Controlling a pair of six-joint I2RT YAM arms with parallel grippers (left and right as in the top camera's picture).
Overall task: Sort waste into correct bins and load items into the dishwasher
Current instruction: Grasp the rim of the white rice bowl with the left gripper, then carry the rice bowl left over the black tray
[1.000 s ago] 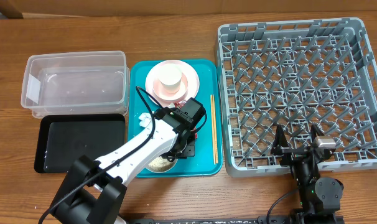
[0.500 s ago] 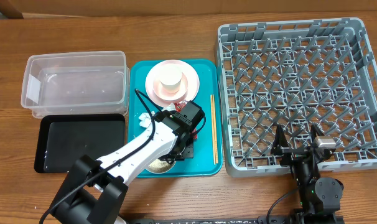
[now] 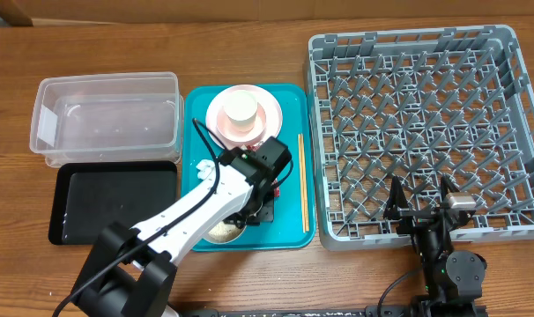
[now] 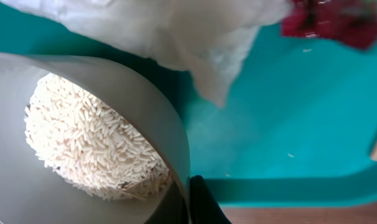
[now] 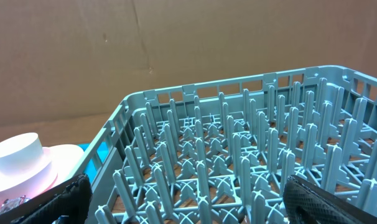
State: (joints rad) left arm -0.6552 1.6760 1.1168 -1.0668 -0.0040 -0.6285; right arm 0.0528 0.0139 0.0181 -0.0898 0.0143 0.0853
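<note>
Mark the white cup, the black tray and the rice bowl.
white cup [image 3: 241,112], overhead view, on its flat top.
black tray [image 3: 117,201], overhead view, on its bare floor.
rice bowl [image 4: 135,102], left wrist view, on its inner wall near the rim.

We note left arm [image 3: 201,204]: long white shell link, black joint housings at both ends, thin black cable [image 3: 199,143] looping off upper end. Its fingertip [image 4: 201,200]: black, smooth, wedge-shaped. Right arm [image 3: 445,251]: all black, rounded joint bodies, small silver-grey block [image 3: 462,202] near top. Its fingers [image 5: 316,198]: black, rough pebbled pads; we count two.
</note>
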